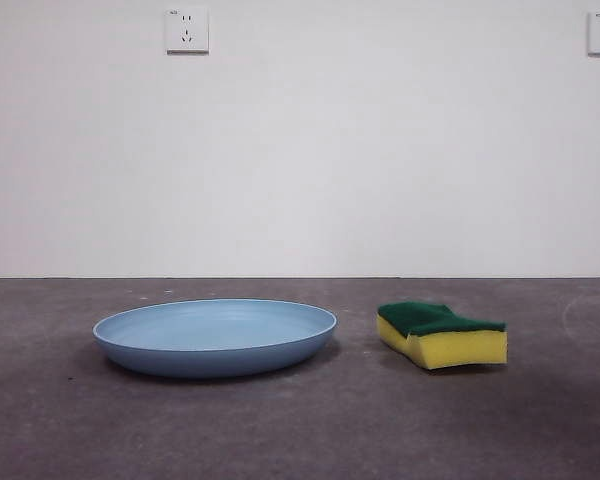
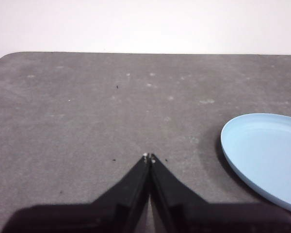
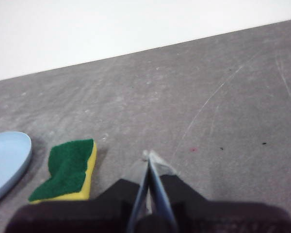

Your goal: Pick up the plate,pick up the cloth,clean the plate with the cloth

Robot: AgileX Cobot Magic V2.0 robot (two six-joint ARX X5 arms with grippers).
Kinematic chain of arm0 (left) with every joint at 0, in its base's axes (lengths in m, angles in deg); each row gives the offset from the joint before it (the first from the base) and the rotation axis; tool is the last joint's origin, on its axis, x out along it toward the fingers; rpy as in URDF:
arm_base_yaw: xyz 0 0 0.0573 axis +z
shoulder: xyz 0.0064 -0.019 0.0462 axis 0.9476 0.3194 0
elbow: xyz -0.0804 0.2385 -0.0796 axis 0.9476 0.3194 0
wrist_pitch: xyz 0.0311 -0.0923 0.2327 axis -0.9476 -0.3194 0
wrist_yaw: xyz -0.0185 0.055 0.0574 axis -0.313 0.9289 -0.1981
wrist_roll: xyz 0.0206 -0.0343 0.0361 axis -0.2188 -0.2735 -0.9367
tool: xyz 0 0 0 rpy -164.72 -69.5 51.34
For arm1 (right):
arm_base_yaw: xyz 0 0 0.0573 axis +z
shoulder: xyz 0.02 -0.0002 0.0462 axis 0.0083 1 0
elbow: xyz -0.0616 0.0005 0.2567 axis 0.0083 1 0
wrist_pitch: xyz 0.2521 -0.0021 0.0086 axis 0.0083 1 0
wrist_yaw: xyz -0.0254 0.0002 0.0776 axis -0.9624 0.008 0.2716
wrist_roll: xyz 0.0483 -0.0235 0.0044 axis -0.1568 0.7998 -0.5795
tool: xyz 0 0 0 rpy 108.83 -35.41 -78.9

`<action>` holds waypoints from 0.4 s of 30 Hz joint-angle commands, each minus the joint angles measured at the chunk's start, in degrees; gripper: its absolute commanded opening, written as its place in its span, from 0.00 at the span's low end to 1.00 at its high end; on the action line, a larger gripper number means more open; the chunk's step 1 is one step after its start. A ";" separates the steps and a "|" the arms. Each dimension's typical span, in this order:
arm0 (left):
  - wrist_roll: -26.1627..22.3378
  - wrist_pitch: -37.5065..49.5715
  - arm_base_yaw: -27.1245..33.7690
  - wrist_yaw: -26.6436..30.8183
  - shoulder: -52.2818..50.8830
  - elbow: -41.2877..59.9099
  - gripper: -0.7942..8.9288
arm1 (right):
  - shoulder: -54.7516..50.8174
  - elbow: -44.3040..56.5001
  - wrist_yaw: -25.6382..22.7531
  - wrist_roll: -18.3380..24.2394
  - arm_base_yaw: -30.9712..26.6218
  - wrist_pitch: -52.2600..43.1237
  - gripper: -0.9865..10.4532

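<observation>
Two task objects are resting on the grey table (image 1: 300, 430): the light blue plate (image 1: 215, 336) and, just beside it but apart from it, the yellow sponge (image 1: 442, 334) with its dark green scouring layer facing up. Both are lying flat, and nothing is touching either. The front view is showing them side by side before a white wall (image 1: 300, 160) carrying two sockets (image 1: 187, 29), and no arm is appearing in it. The left wrist view is showing the left gripper (image 2: 149, 157) hanging over bare table, its two black jaws pressed together and holding nothing; only part of the plate's rim is entering this picture at one side, and the sponge is lying outside it. The right wrist view is showing the right gripper (image 3: 148, 156), likewise closed and empty, hanging over the table near the sponge; here both the sponge and a sliver of the plate are visible, the sponge lying between gripper and plate.
</observation>
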 commanded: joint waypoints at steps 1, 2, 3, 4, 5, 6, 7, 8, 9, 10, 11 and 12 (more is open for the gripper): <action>2.25 0.33 0.15 -0.37 -0.15 0.70 0.08 | -0.17 0.37 0.13 -3.41 -0.11 0.42 0.09; 3.28 0.37 0.15 -0.66 -0.15 0.66 0.07 | -0.15 0.22 0.11 -4.15 -0.11 0.42 0.08; 3.28 0.46 0.15 -1.09 -0.15 0.55 0.07 | -0.07 -0.11 0.09 -5.29 -0.11 0.44 0.08; 3.28 0.24 0.15 -1.60 -0.15 0.28 0.07 | 0.17 -0.50 0.09 -6.29 -0.11 0.44 0.08; 3.41 -0.66 0.15 -1.68 0.02 -0.33 0.07 | 0.70 -1.22 0.09 -7.21 -0.11 0.44 0.08; 3.54 -1.66 0.15 -1.64 0.37 -1.09 0.07 | 1.20 -1.84 0.09 -7.58 -0.11 0.44 0.08; 3.67 -3.17 0.15 -1.66 0.87 -2.21 0.07 | 2.27 -3.08 0.09 -7.63 -0.11 0.44 0.08; 4.44 -4.63 0.15 -1.66 1.60 -3.48 0.07 | 3.48 -4.35 0.09 -7.61 -0.11 0.46 0.08; 5.14 -5.57 0.15 -1.68 2.40 -4.61 0.07 | 4.68 -5.60 0.09 -7.63 -0.11 0.50 0.08; 6.21 -6.27 0.15 -1.73 3.52 -5.88 0.07 | 6.08 -6.95 0.07 -7.63 -0.11 0.55 0.08; 6.93 -6.62 0.15 -1.84 4.81 -7.10 0.07 | 7.89 -8.63 0.07 -7.63 -0.11 0.63 0.08; 7.56 -6.67 0.15 -1.90 6.05 -8.20 0.07 | 9.66 -10.25 0.09 -7.61 -0.11 0.96 0.08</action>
